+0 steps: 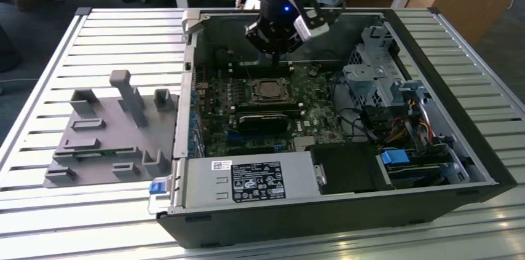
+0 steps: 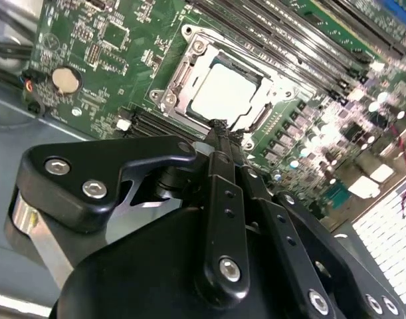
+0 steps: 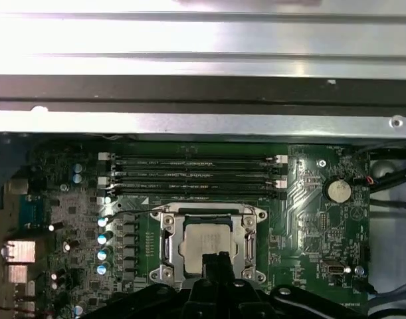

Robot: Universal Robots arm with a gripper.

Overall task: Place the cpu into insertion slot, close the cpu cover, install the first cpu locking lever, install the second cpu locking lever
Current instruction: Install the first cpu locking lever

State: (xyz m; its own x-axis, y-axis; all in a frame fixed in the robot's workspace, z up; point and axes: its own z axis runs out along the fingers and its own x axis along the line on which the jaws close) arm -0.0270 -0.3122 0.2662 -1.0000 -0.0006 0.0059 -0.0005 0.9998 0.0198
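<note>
My gripper [image 2: 219,129] has its fingers pressed together with nothing between them, tips hanging right over one edge of the socket [image 3: 252,216]; can't tell if they're actually touching. Just past the tips, the chip [image 3: 203,239] sits flat in the socket, silver top facing up. It's square, so no real long side, but its edges line up with the frame. The metal cover [image 3: 168,244] lies flat around it. Beyond that, the memory slots [image 3: 196,176] run lengthwise along the socket's far side, then the case wall [image 3: 203,123].

One cpu [image 3: 199,239], one cpu cover [image 3: 166,240], seemingly four memory slots [image 3: 193,174].
</note>
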